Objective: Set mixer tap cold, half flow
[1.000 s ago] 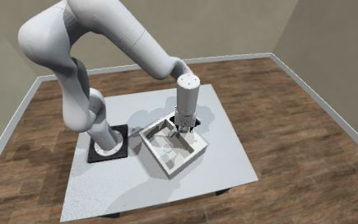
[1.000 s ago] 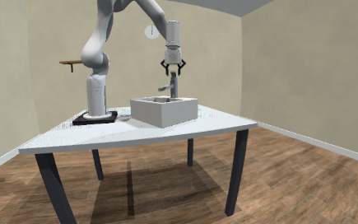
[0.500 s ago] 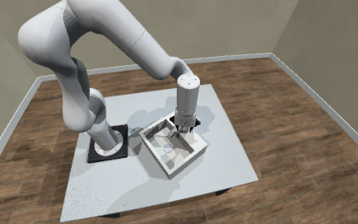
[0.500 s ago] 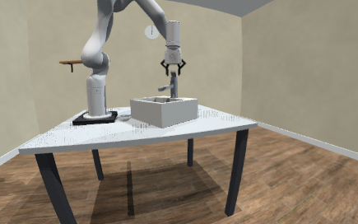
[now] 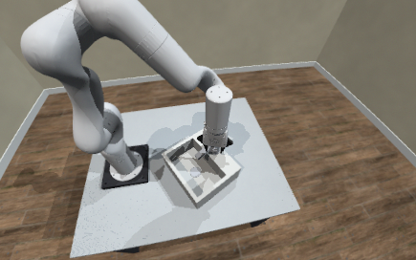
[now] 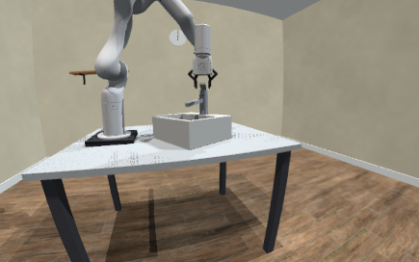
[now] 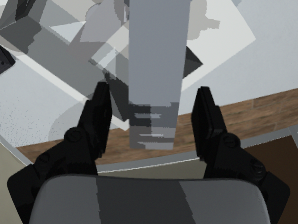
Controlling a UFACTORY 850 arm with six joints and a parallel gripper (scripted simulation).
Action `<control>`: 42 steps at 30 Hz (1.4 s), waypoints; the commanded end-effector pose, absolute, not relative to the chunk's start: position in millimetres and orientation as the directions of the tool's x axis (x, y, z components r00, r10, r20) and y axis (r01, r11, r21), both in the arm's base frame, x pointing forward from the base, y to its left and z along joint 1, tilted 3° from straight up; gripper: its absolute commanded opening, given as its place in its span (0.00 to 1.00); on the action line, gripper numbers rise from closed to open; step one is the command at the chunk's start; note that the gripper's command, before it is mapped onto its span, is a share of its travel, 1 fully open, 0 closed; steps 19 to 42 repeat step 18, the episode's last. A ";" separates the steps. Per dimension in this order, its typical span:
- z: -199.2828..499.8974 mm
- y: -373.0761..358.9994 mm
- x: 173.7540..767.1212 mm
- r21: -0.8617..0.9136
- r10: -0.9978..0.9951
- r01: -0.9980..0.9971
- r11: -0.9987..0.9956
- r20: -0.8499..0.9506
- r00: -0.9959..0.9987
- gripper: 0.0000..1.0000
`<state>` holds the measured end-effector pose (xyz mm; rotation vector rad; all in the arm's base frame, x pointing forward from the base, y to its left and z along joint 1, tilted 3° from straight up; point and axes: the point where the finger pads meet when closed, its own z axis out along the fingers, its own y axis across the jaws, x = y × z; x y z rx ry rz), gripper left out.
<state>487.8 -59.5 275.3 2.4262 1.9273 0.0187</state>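
Observation:
A grey mixer tap [image 6: 201,101] stands at the back edge of a white square sink basin [image 6: 192,128], its spout reaching over the basin. The tap's lever [image 7: 157,56] stands up as a grey bar between my fingers in the wrist view. My gripper [image 6: 202,83] hangs straight down over the lever's top and is open, with a clear gap to each side of the lever [image 6: 202,88]. In the top view the gripper [image 5: 213,149] is at the basin's far corner [image 5: 202,168]. The red and blue dots are hidden.
The basin sits on a white table [image 5: 183,191] with the arm's black base plate [image 5: 125,167] to its left. A small shelf [image 6: 84,73] and a round wall clock [image 6: 177,37] are on the back wall.

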 end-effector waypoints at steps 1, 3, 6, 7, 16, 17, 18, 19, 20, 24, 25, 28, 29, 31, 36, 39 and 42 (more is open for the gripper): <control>279.5 -59.4 488.4 0.043 0.974 0.973 -0.226 -0.017 0.227 0.68; 279.5 -59.4 488.4 0.043 0.974 0.973 -0.226 -0.017 0.227 0.68; 284.0 -59.3 488.3 0.043 0.974 0.973 -0.226 -0.017 0.227 0.68; 285.9 -59.3 488.2 0.043 0.974 0.973 -0.226 -0.017 0.227 0.68; 287.9 -59.2 488.1 0.043 0.974 0.973 -0.226 -0.017 0.227 0.68; 287.9 -59.2 488.1 0.043 0.974 0.973 -0.226 -0.017 0.227 0.68; 287.9 -59.2 488.1 0.043 0.974 0.973 -0.226 -0.017 0.227 0.68; 287.9 -59.2 488.1 0.043 0.974 0.973 -0.226 -0.017 0.227 0.68; 287.9 -59.2 488.1 0.043 0.974 0.973 -0.226 -0.017 0.227 0.68; 287.9 -59.2 488.1 0.043 0.974 0.973 -0.226 -0.017 0.227 0.68; 287.9 -59.2 488.1 0.043 0.974 0.973 -0.226 -0.017 0.227 0.68; 287.9 -59.2 488.1 0.043 0.974 0.973 -0.226 -0.017 0.227 0.68; 287.9 -59.2 488.1 0.043 0.974 0.973 -0.226 -0.017 0.227 0.68; 287.9 -59.2 488.1 0.043 0.974 0.973 -0.226 -0.017 0.227 0.68; 287.9 -59.2 488.1 0.043 0.974 0.973 -0.226 -0.017 0.227 0.68; 287.9 -59.2 488.1 0.043 0.974 0.973 -0.226 -0.017 0.227 0.68; 287.9 -59.2 488.1 0.043 0.974 0.973 -0.226 -0.017 0.227 0.68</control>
